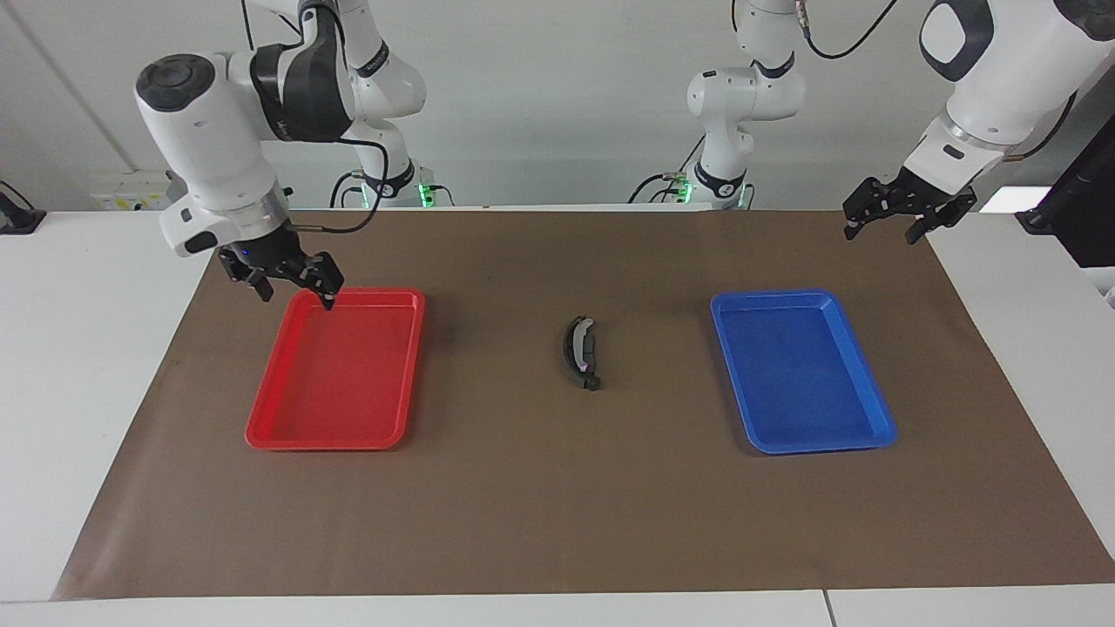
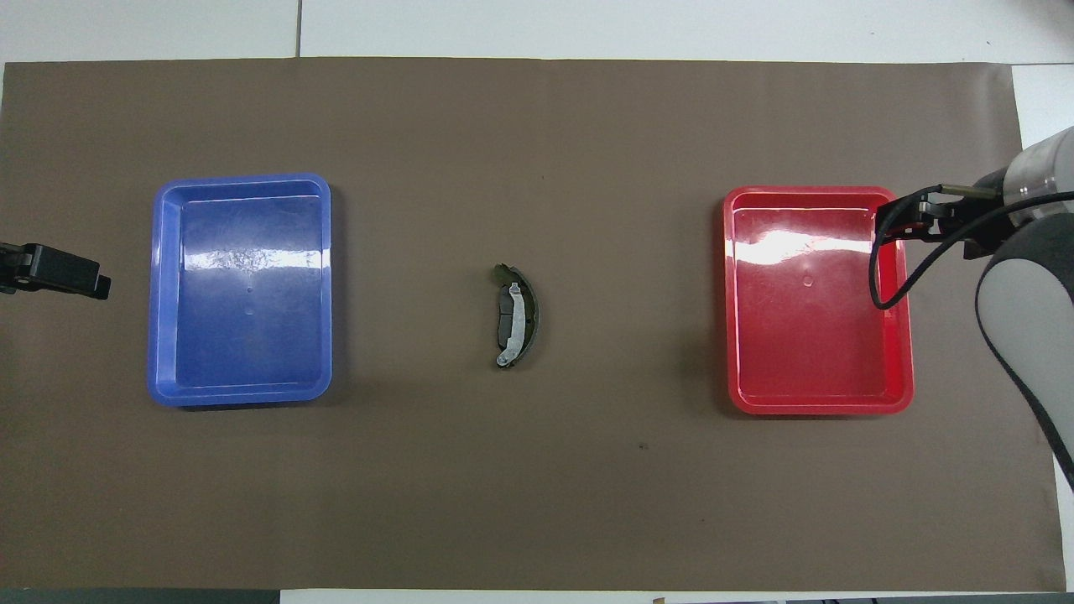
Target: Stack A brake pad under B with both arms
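The long black crescent B [image 1: 571, 350] with silvery ends lies in the middle of the brown mat, between the two trays. It also shows in the overhead view [image 2: 529, 317]. The short dark-grey A brake pad [image 2: 504, 322] lies tucked against its inner curve, and the crescent's silvery strip runs across the pad. My right gripper [image 1: 293, 287] is open and empty in the air over the red tray. My left gripper [image 1: 881, 224] is open and empty, raised over the mat at the left arm's end.
A blue tray [image 1: 878, 428] sits toward the left arm's end and holds nothing. The red tray holds nothing. The brown mat [image 1: 557, 505] covers most of the white table.
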Controlling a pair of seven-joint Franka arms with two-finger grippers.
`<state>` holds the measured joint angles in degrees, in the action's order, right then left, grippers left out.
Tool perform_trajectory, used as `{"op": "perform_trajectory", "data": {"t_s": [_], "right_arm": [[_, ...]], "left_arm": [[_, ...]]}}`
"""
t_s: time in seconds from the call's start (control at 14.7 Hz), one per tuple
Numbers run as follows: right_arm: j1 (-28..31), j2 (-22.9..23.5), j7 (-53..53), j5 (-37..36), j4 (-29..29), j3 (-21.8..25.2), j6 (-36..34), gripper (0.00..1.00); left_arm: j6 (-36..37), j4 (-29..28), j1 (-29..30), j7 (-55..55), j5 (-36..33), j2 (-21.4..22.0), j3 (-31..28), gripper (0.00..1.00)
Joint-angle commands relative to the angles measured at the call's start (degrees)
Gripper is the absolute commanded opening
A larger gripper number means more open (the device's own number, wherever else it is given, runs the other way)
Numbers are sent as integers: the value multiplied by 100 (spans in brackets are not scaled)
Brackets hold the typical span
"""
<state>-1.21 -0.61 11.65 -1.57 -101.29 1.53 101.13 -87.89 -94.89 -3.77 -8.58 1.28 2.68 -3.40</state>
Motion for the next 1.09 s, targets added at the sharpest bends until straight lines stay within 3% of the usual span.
{"op": "perform_trajectory", "data": {"t_s": [0.0, 0.2, 0.34, 1.02], "right_arm": [[165, -246, -101, 25, 205, -66, -662, 100], [156, -238, -101, 34, 715, -83, -1367, 100], [165, -307, -66, 52, 664, -83, -1569, 100], [174, -326, -620, 96, 611, -74, -1368, 100]], "left_arm": [[70, 58, 60, -39, -13, -13, 33, 99], [79, 50, 60, -39, -13, -13, 33, 99], [70, 50, 60, -39, -13, -13, 33, 99], [79, 58, 60, -39, -13, -13, 33, 99]]}}
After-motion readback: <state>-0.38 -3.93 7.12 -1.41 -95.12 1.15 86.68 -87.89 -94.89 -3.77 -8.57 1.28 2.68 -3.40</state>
